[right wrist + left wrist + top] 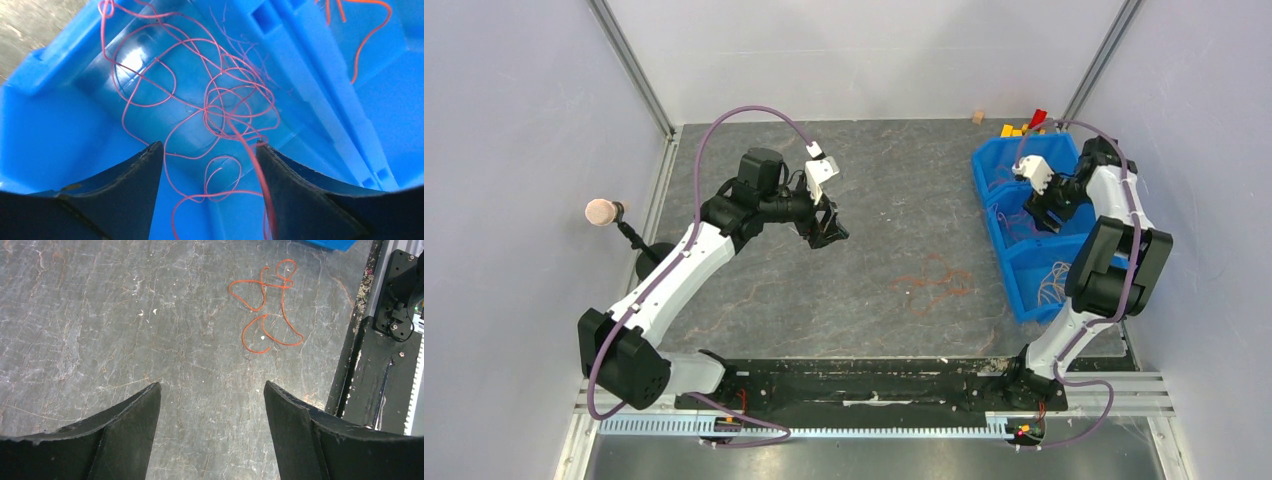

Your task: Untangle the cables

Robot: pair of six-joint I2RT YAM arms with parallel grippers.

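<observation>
A loose orange cable [934, 281] lies in loops on the grey table, right of centre, and shows in the left wrist view as the same orange cable [263, 285], well ahead of the fingers. My left gripper [827, 232] [212, 385] hovers open above bare table with nothing between its jaws. My right gripper [1042, 215] [207, 145] is open inside the blue bin [984, 165] over a tangle of red cables [225, 107]. One blurred red strand [255, 165] runs along the inner face of its right finger. Another orange cable [372, 32] lies in the neighbouring compartment.
The blue bin's wall [50, 125] closes in around my right gripper. Pale cables [1054, 285] lie in the bin's nearest compartment. A wooden block [977, 117] and yellow and red pieces [1022, 127] sit at the back right. A round-headed stand [602, 212] is at the left wall.
</observation>
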